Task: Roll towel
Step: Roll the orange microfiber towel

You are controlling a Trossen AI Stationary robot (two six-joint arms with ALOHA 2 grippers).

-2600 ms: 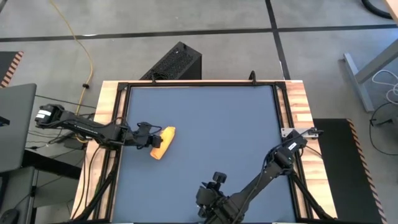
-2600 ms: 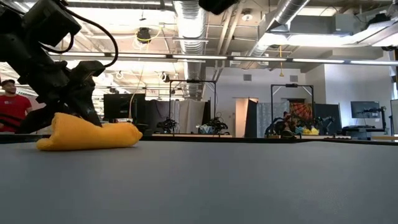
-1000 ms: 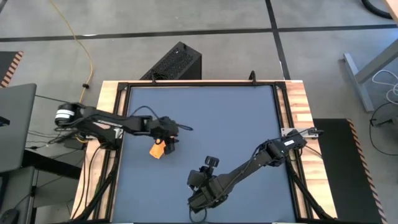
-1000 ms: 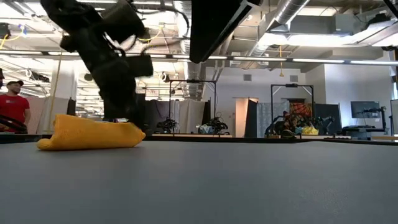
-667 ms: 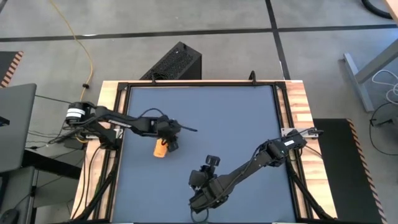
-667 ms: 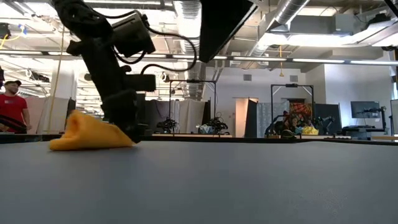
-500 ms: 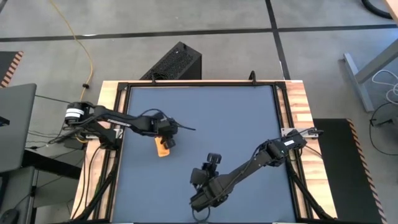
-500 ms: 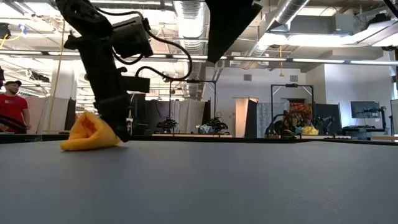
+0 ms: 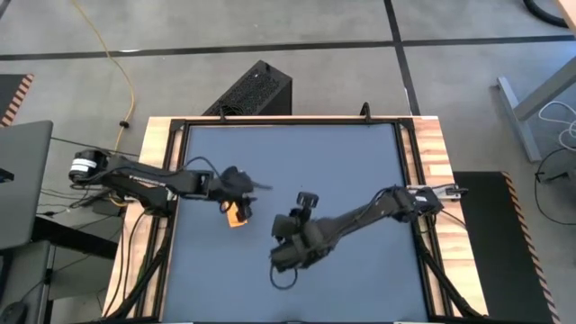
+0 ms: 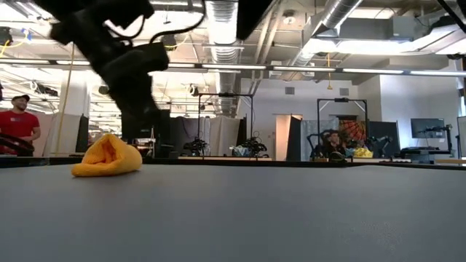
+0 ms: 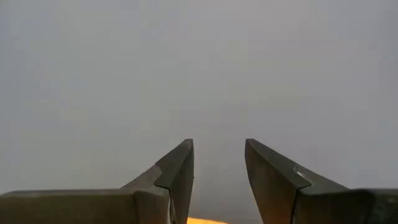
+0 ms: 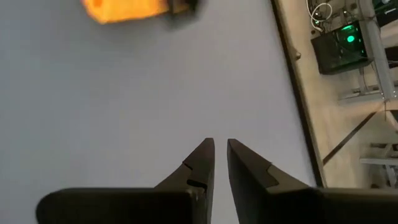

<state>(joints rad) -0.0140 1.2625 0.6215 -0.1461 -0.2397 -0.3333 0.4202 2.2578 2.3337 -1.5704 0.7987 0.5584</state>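
The yellow towel (image 9: 238, 214) lies on the dark blue table as a roll at the left centre. It also shows in the low view (image 10: 108, 159) and the right wrist view (image 12: 124, 7). My left gripper (image 9: 238, 196) hangs just above and behind the towel (image 10: 138, 109). It is open (image 11: 217, 149), and a sliver of yellow (image 11: 199, 220) shows below its fingers. My right gripper (image 9: 279, 261) is shut and empty (image 12: 219, 143) above the table's middle, to the right of the towel and nearer the front.
The table's raised black frame and wooden border (image 9: 423, 153) run around the blue top. A black box (image 9: 252, 90) stands on the floor beyond the far edge. A person in red (image 10: 18, 127) stands in the room behind the table.
My left gripper has pressed on the long roll and swung it around, so the towel now lies as a roll, end-on in the low view. The gripper has then risen off it. My right gripper has moved toward the far edge, closer to the towel.
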